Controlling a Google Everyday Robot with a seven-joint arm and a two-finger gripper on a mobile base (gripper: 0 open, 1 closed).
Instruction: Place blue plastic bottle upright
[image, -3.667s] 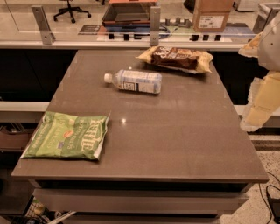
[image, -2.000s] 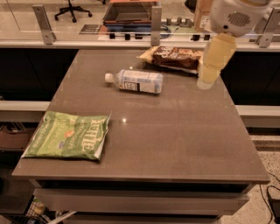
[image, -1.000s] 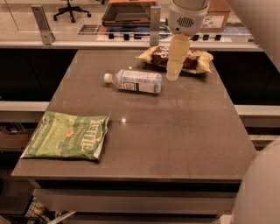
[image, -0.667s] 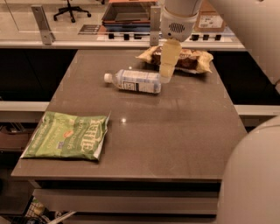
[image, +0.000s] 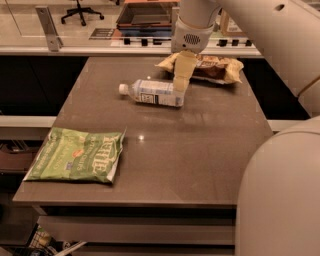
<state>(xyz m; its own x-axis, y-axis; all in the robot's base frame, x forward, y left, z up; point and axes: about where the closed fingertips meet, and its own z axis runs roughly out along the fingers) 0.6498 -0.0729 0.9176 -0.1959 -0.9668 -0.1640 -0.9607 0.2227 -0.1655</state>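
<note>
The blue plastic bottle lies on its side on the brown table, toward the back. Its white cap points left and its pale label faces up. My gripper hangs down from the white arm and sits at the bottle's right, base end, just over or touching it. The arm crosses the upper right of the view.
A brown snack bag lies behind the bottle at the table's back edge. A green snack bag lies flat at the front left. A counter with trays runs behind the table.
My gripper has swept in from the right edge, leftward across the back of the table, and come down to the bottle's base end. The bottle and both bags have not moved.
</note>
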